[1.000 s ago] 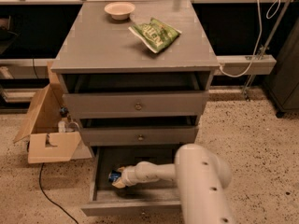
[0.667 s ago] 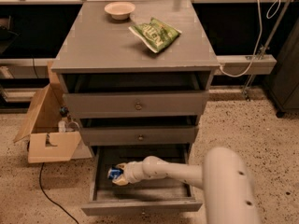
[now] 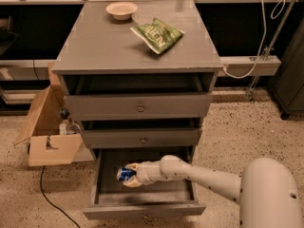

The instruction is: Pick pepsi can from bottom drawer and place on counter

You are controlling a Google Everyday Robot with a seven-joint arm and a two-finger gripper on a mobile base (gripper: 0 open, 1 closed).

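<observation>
The pepsi can point(image 3: 125, 174) is a small blue can with a silver end, inside the open bottom drawer point(image 3: 142, 208) toward its left side. My gripper point(image 3: 130, 175) reaches into that drawer from the right at the end of my white arm point(image 3: 204, 177) and is shut on the can. The can hangs above the drawer floor. The counter point(image 3: 104, 39) is the grey cabinet top above.
A green crisp bag point(image 3: 157, 33) and a small pale bowl point(image 3: 121, 9) lie on the counter. The two upper drawers point(image 3: 140, 107) are slightly open. An open cardboard box point(image 3: 47, 132) stands on the floor at the left, with a black cable point(image 3: 50, 201) beside it.
My arm has shifted slightly right with the can in the gripper; the arm's large white body has moved farther to the right of the view.
</observation>
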